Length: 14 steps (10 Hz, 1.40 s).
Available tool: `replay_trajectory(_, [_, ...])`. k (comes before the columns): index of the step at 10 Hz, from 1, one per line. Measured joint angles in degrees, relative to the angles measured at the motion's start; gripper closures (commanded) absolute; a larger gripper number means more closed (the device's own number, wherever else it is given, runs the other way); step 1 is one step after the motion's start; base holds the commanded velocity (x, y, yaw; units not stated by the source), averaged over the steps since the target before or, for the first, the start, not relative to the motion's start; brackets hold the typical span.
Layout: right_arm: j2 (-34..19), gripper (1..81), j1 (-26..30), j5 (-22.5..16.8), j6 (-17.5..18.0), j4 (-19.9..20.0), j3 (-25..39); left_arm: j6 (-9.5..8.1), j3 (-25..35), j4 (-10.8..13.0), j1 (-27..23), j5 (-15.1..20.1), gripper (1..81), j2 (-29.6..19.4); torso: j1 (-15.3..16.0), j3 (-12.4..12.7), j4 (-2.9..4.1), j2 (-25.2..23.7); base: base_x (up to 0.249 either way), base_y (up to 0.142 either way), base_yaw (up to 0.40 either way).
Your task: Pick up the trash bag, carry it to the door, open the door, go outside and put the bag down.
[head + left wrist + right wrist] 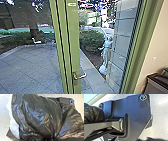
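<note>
Gathering in folds at the left claw (49, 139), black trash bag (37, 116), shiny

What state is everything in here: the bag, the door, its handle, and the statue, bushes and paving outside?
Trash bag: bulging, creased
Door: can't tell if shut or ajar
Door handle: roughly level
Statue: standing upright
Bushes: green, leafy
Paving: looks dry

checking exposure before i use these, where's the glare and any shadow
Head view: blown-out highlights with purple fringes above the hedge; left wrist view: bluish sheen on folds of the trash bag, pale floor nearly washed out; right wrist view: floor glaring, plus a dark patch on it, probably shadow.
</note>
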Motion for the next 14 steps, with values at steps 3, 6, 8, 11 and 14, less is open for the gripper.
replay_trajectory(3, [0.02,1.0,-0.12,0.00,0.02,0.15,-1.62,0.00,-0.13,0.02,-0.05,-0.07,81.1,0.00,0.00,0.00,0.00,0.00,0.000,0.000,0.307])
replay_trajectory(6, [0.39,1.0,-0.12,0.13,0.05,0.17,-1.65,0.20,-0.13,0.11,0.09,-0.05,81.1,0.00,0.00,0.00,0.00,0.00,0.000,0.000,0.307])
replay_trajectory(8, [0.45,1.0,-0.12,0.13,0.02,0.20,-1.65,0.22,-0.28,0.11,0.09,-0.02,81.1,0.16,0.00,0.00,0.00,0.00,0.000,0.000,0.307])
replay_trajectory(11, [0.45,1.0,-0.12,0.07,0.02,0.20,-1.71,0.22,-0.35,0.11,0.26,-0.09,81.1,0.17,0.00,0.00,0.00,0.00,0.000,0.000,0.293])
replay_trajectory(14, [0.48,1.0,-0.12,0.07,0.00,0.28,-1.73,0.26,-0.39,0.13,0.24,-0.11,81.1,0.28,0.00,0.00,0.00,0.00,0.000,0.000,0.232])
